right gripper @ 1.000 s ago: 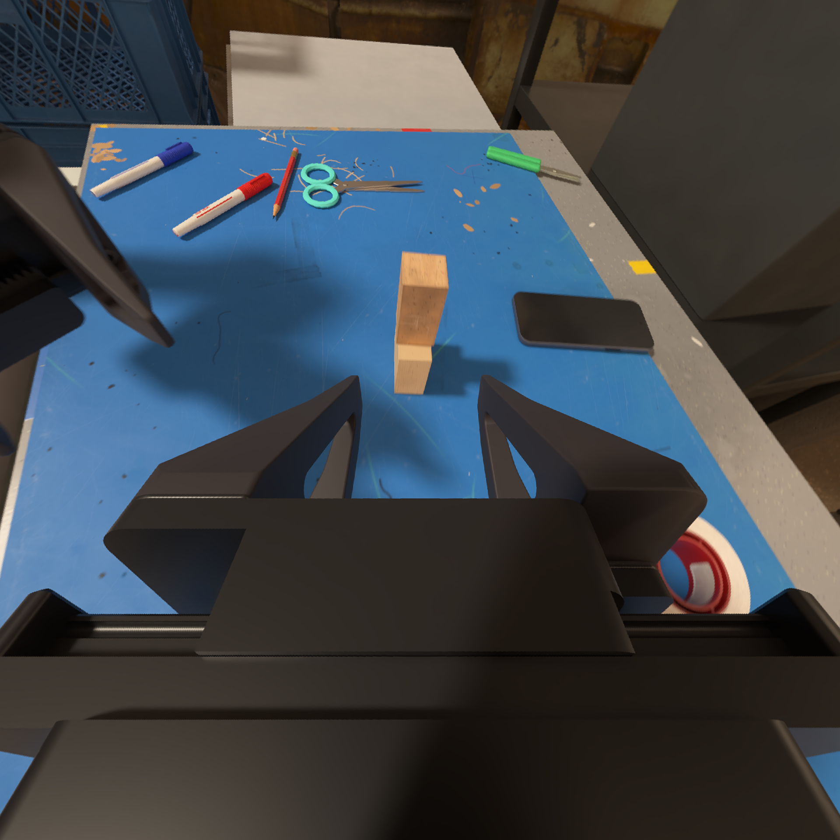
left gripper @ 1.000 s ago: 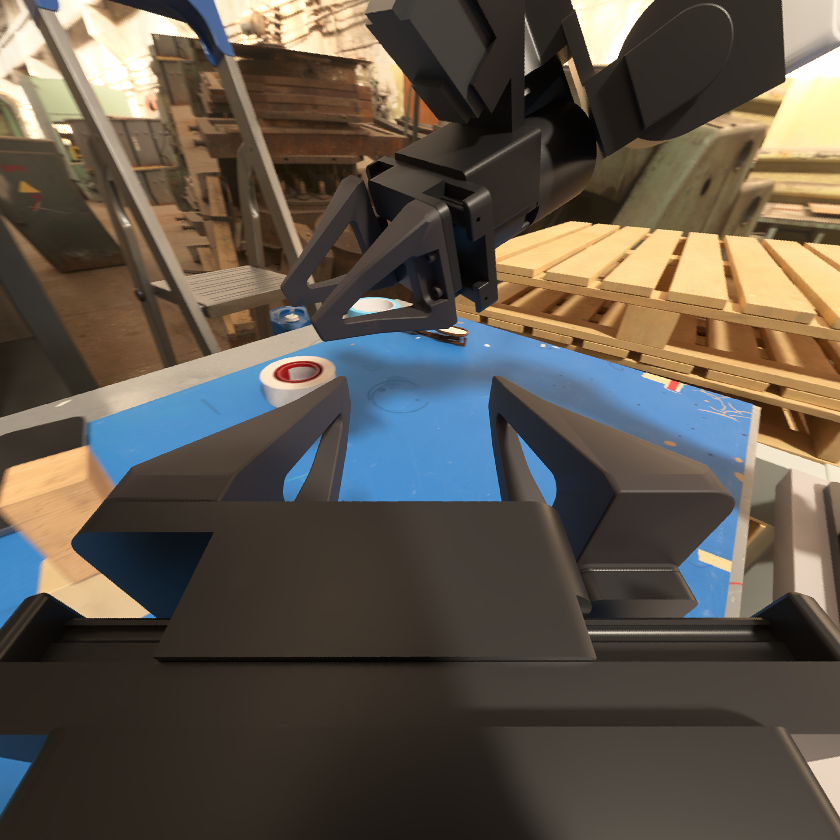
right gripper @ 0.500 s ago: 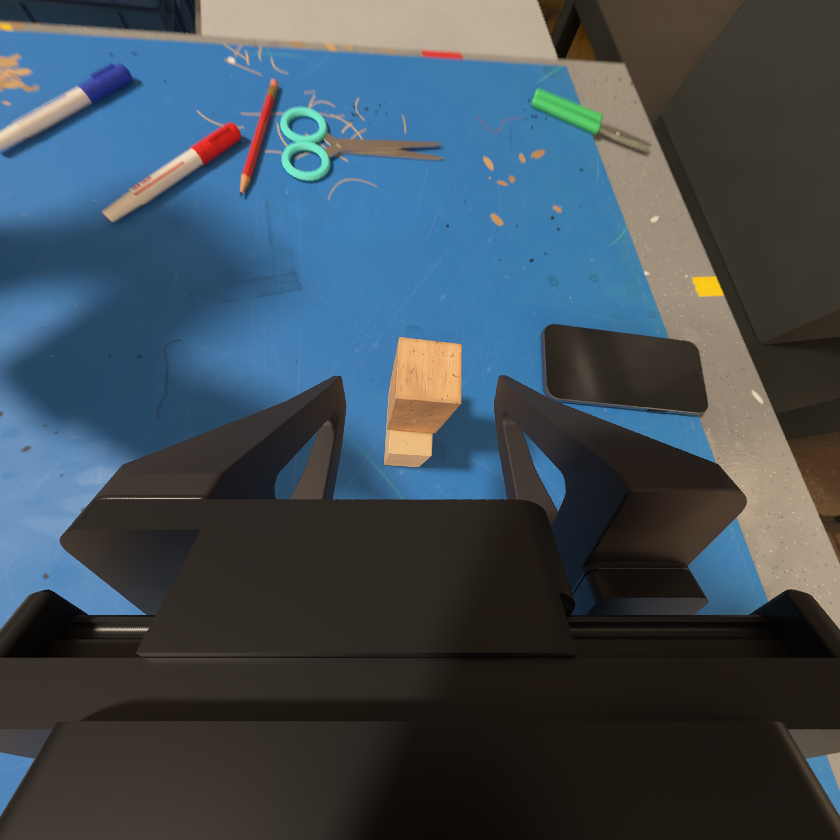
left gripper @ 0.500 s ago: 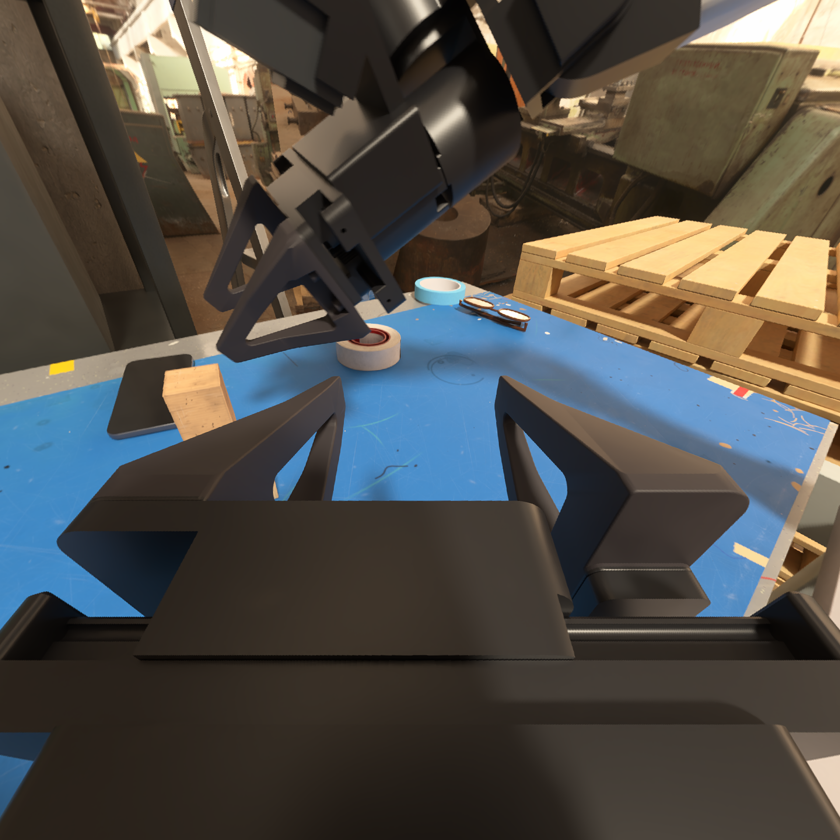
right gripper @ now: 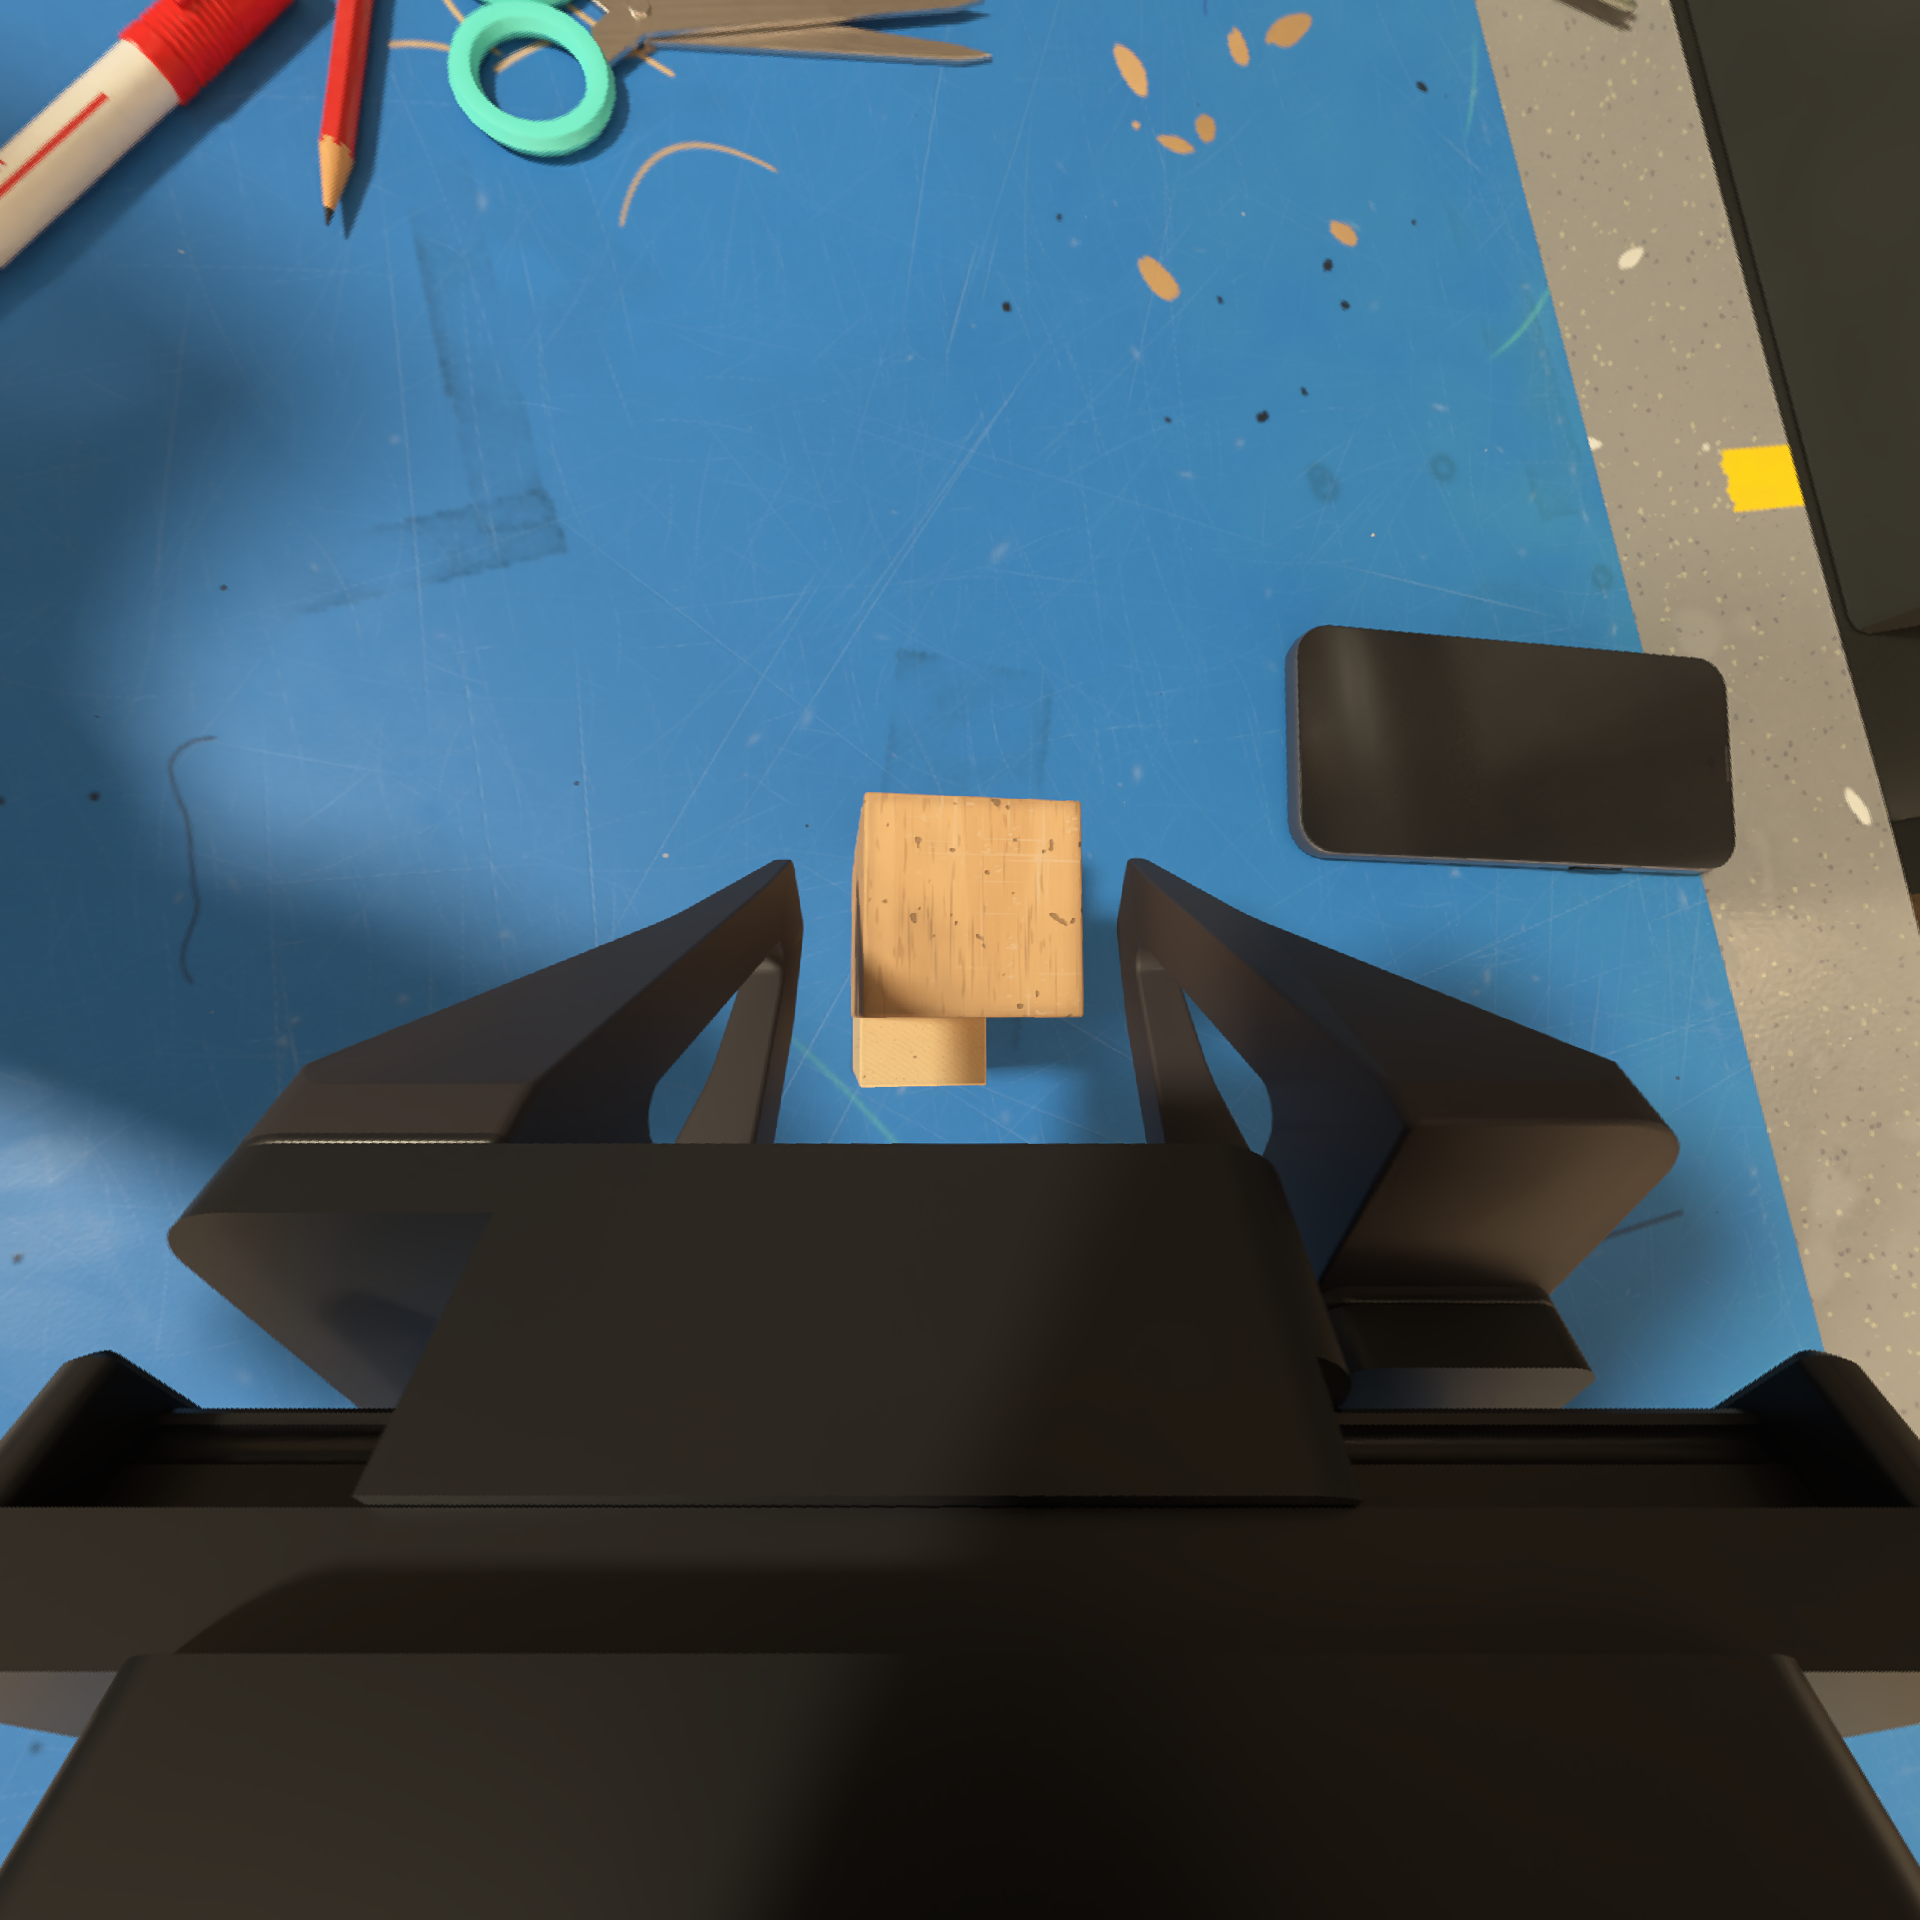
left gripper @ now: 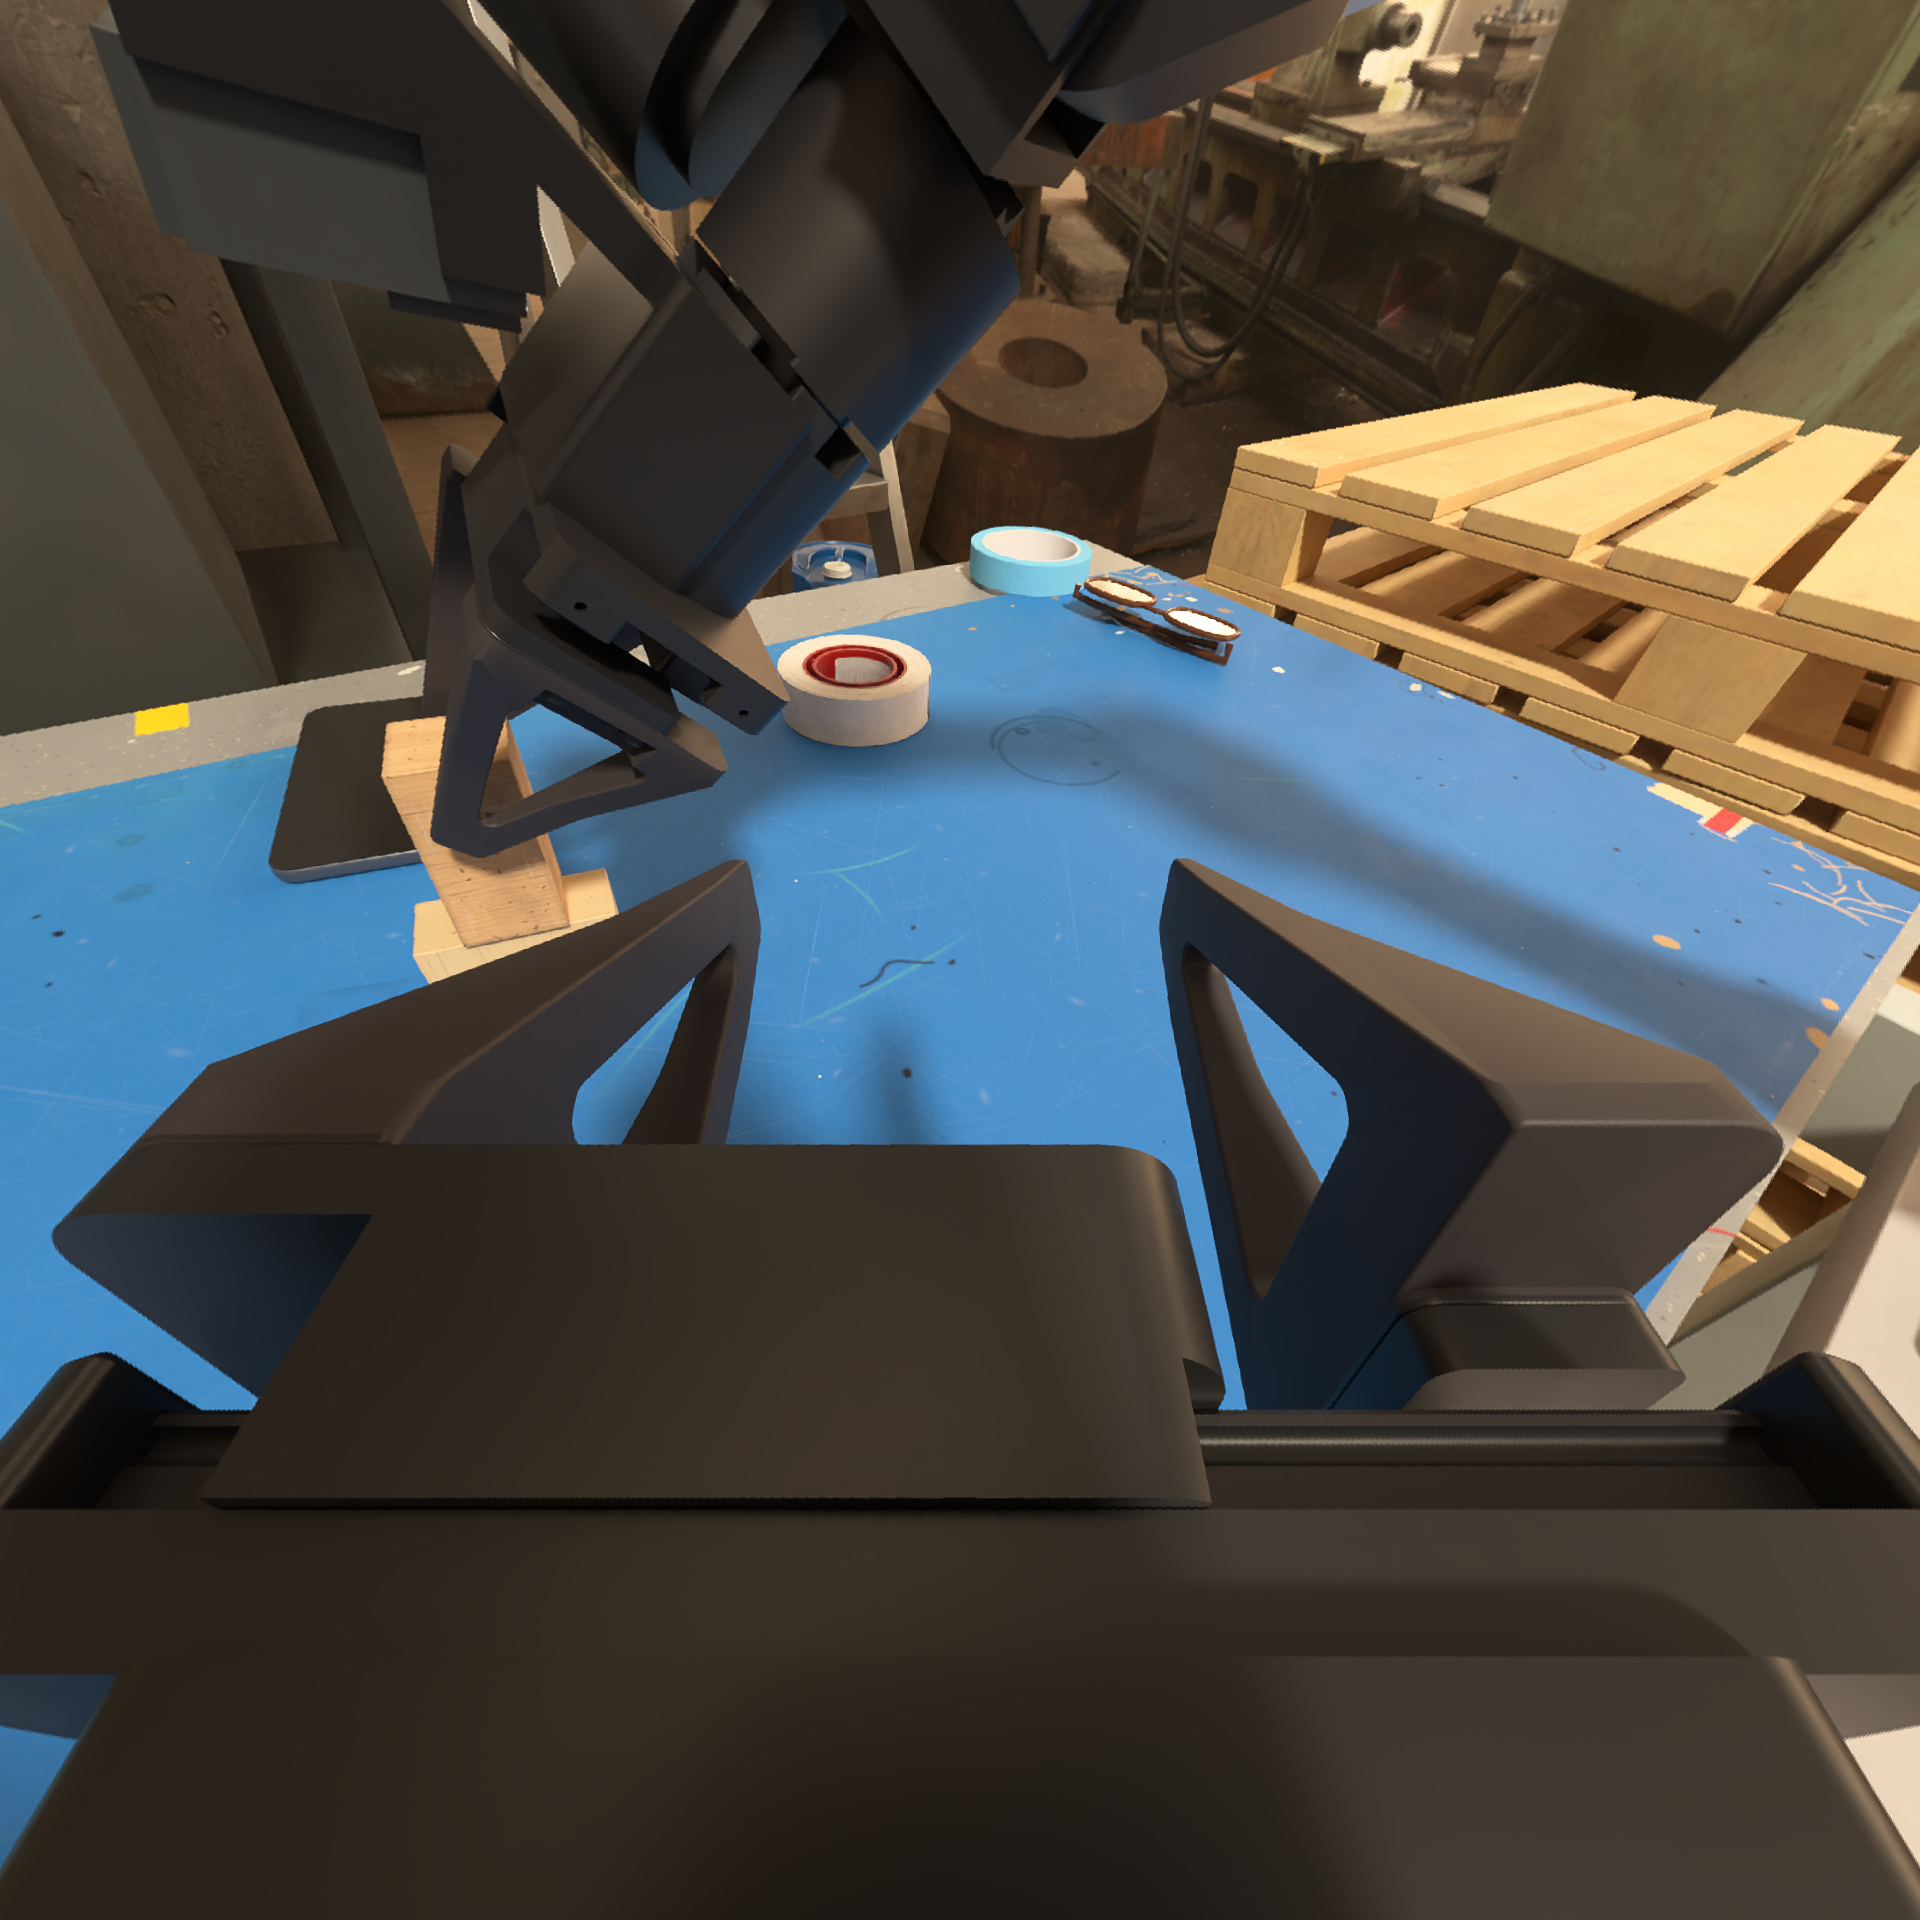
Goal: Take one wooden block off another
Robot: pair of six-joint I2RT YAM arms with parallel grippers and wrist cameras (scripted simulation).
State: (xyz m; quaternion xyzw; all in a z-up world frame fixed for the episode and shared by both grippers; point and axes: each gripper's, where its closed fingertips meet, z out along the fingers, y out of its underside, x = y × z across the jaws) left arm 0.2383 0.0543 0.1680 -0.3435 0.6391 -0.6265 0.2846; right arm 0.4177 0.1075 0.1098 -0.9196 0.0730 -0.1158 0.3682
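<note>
Two wooden blocks, stacked, on the blue table [right gripper: 727, 520]: upper block [right gripper: 966, 904] standing tall on a smaller lower block [right gripper: 920, 1051], the upper one overhanging to one side. Landmark for all entries below: the upper block.

Right gripper [right gripper: 961, 883]: fingers spread, one on each side of the upper block, a narrow gap at each face, nothing held. Half a second ago it was higher and farther back; it has come down so the block now sits squarely between the fingertips. Judgement: approach finished, closing is the step due, then a straight lift so the lower block is not dragged.

Left gripper [left gripper: 956, 883]: spread wide, empty, well apart from the block, over bare table.

Phone [right gripper: 1507, 748]: dark, flat, near the block toward the table's grey edge.

Tape roll [left gripper: 854, 691]: white with red core, behind the block in the left wrist view.

Scissors [right gripper: 540, 73], pencil [right gripper: 343, 94], marker [right gripper: 94, 135]: well apart, far side.

Task status: blocks not yet separated.
</note>
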